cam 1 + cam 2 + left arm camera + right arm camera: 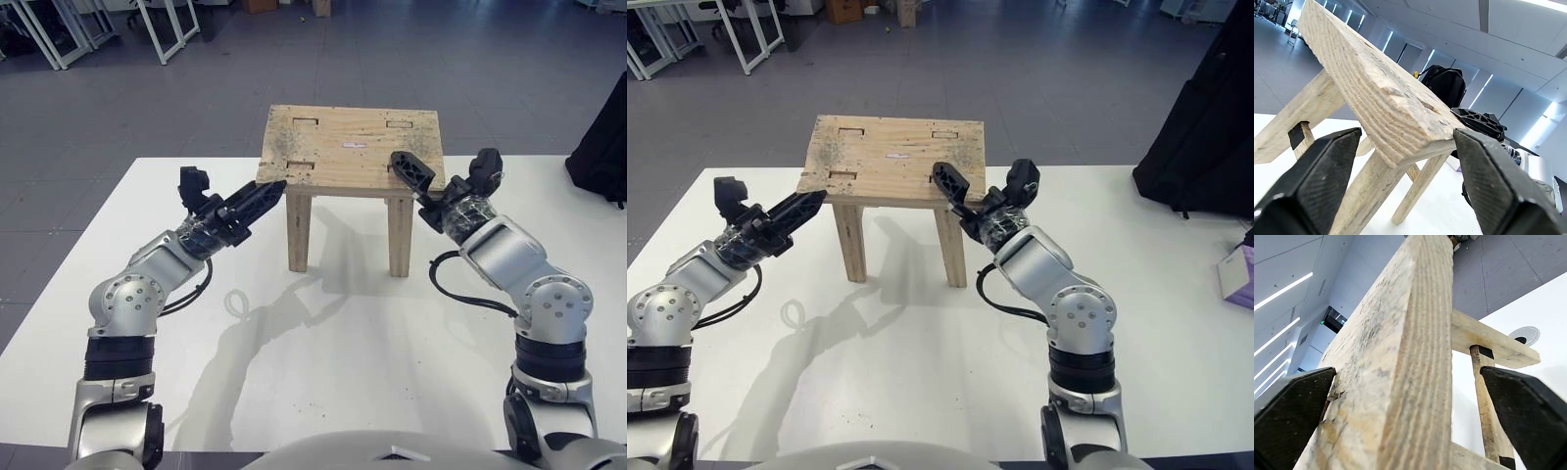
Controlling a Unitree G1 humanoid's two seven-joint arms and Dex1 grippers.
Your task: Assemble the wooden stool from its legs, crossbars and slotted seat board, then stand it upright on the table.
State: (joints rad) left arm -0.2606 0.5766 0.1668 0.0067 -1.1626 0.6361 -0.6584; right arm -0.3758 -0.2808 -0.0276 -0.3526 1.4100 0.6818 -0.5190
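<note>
Left fingers (257, 199) and right fingers (411, 172) straddle stool (348, 147) seat; bag (1200, 117) rightward.

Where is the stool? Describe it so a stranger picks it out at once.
Look at the white table, toward the middle of its far edge. There, between the left pincer and the right pincer, both open, the stool stands upright. It is the only wooden thing there, its seat board cut with four rectangular slots.
</note>
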